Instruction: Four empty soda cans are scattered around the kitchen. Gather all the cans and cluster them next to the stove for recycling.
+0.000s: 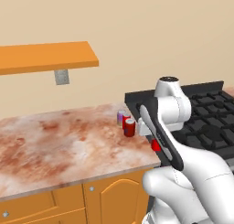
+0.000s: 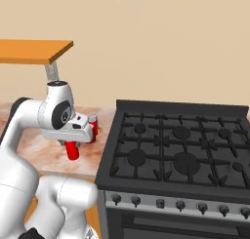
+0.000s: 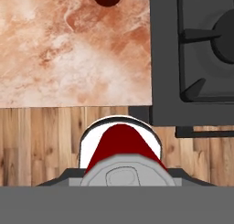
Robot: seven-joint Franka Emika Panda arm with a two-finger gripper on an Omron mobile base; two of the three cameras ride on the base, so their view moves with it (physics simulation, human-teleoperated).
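Observation:
My gripper [image 1: 156, 143] [image 2: 72, 146] is shut on a red soda can [image 1: 156, 146] [image 2: 72, 151] [image 3: 120, 143], held upright above the floor in front of the counter, just left of the stove [image 1: 208, 127] [image 2: 180, 150] [image 3: 196, 49]. The hand view looks down on the can's silvery top. A purple can [image 1: 120, 116] and two red cans [image 1: 130, 127] stand close together on the marble counter [image 1: 59, 141] [image 3: 68, 49] against the stove's left side. One of those red cans [image 2: 93, 122] peeks out behind my hand.
An orange wall shelf [image 1: 45, 56] [image 2: 34, 50] hangs over the counter at the left. Orange cabinet doors [image 1: 105, 200] sit below the counter. Plank floor [image 3: 36, 145] lies past the counter's front edge. Stove knobs [image 2: 161, 203] line its front panel.

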